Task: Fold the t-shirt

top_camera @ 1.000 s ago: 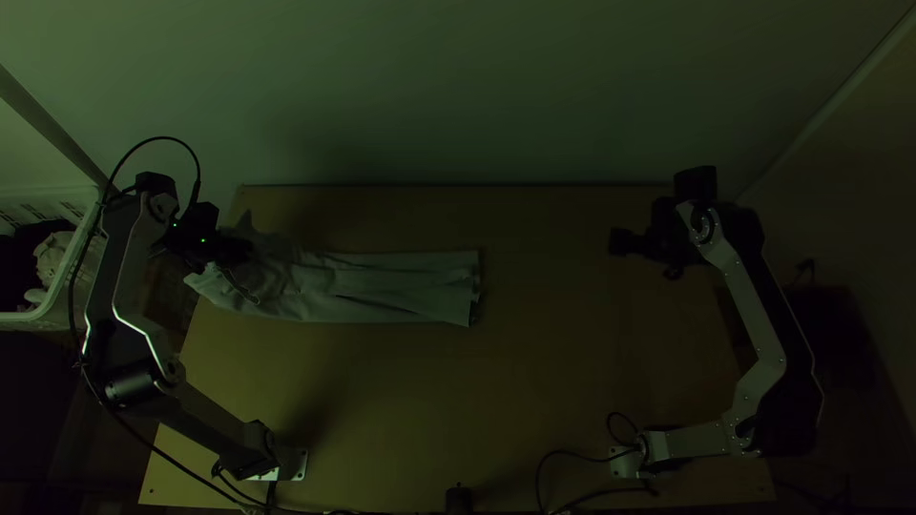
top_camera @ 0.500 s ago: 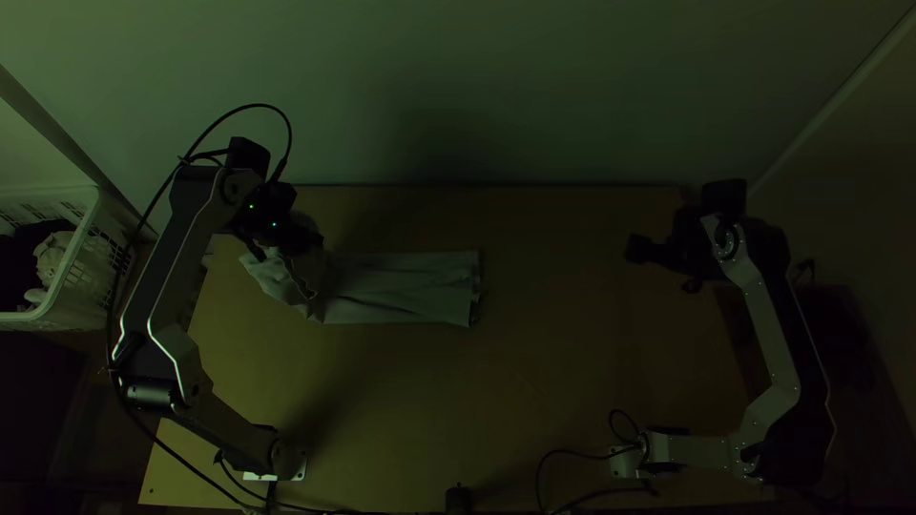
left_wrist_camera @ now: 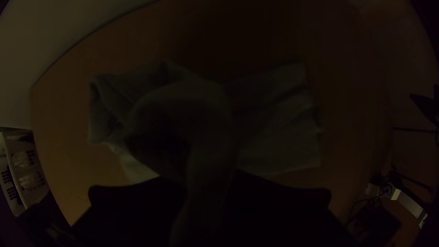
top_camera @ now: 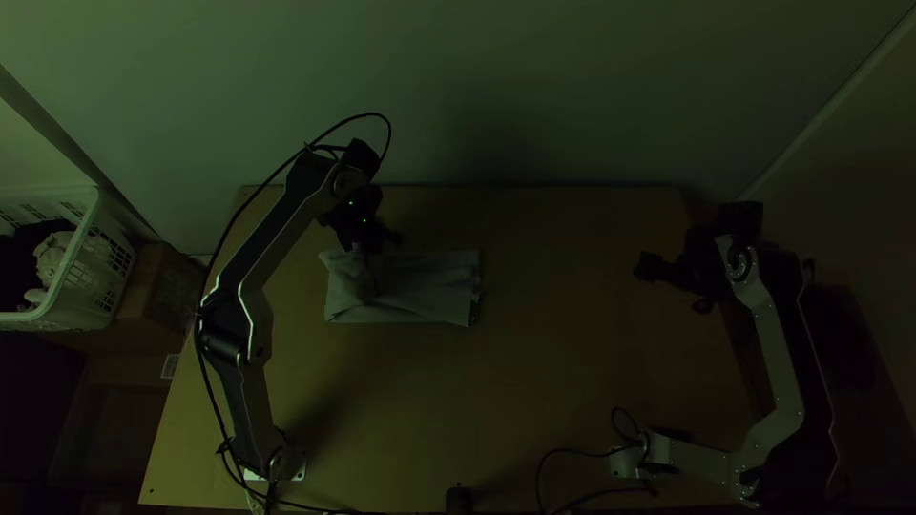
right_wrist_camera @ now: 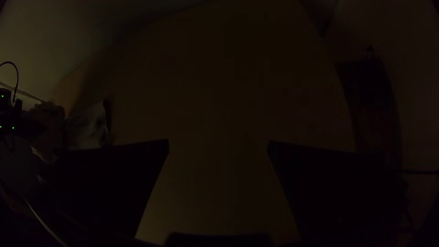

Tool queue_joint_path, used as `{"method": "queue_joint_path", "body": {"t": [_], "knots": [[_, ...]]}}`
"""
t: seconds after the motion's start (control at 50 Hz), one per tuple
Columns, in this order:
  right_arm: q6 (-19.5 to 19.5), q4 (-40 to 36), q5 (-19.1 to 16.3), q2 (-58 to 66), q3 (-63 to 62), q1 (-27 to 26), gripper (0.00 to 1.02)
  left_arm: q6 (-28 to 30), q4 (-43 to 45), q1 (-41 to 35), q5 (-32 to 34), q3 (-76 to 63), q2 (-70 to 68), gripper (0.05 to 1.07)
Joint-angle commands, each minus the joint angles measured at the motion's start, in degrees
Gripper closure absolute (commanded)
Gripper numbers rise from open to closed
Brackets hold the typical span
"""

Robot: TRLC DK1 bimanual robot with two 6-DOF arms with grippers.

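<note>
Your left claw [left_wrist_camera: 206, 180] pinches a raised fold of the t-shirt [top_camera: 429, 286] on the left rear of the bench [top_camera: 563, 391]; your right claw [right_wrist_camera: 218, 142] is parted, empty. Dragging the pinched fold rather than lifting it may make the lower layers slide and crease.

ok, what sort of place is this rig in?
Likely a robotics lab or test corner: a left arm and a right arm mounted at a light wooden table, a folded cloth on it, and a white basket beside it.
</note>
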Motion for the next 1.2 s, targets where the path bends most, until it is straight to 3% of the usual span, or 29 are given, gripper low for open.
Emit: {"method": "queue_joint_path", "body": {"t": [0.0,0.26,0.28,0.32,0.38,0.6,0.74,1.18], "knots": [[-1.4,0.23,-0.51,-1.63,-2.22,-1.09,0.03,-2.62,-1.41,-3.05,-1.27,4.94,2.74,1.04],[-2.27,1.02,-1.13,-2.42,-5.12,-2.76,0.03,-3.15,0.35,-10.35,-4.7,7.67,8.9,1.02],[-2.27,1.11,-1.21,-2.51,-5.38,-2.85,0.03,-3.24,0.79,-10.7,-4.7,7.67,9.34,0.96],[-2.36,1.19,-1.21,-2.69,-5.91,-2.93,0.03,-3.59,1.85,-11.58,-4.53,7.84,10.13,0.7],[-2.36,1.37,-1.21,-2.86,-6.88,-2.93,0.03,-4.82,4.04,-12.72,-3.3,8.2,10.92,0.08],[-1.75,2.86,-1.3,-4.18,-11.01,-0.74,0.03,-13.96,15.65,-15.18,10.33,8.99,10.83,0.1],[-0.08,4.01,-1.3,-4.71,-11.89,1.55,0.03,-16.25,16.61,-14.74,16.57,8.99,9.69,0.1],[1.07,7.17,-1.21,-4.45,-4.42,1.64,0.03,-10.01,14.59,-6.57,16.48,6.44,-0.33,0.1]]}}
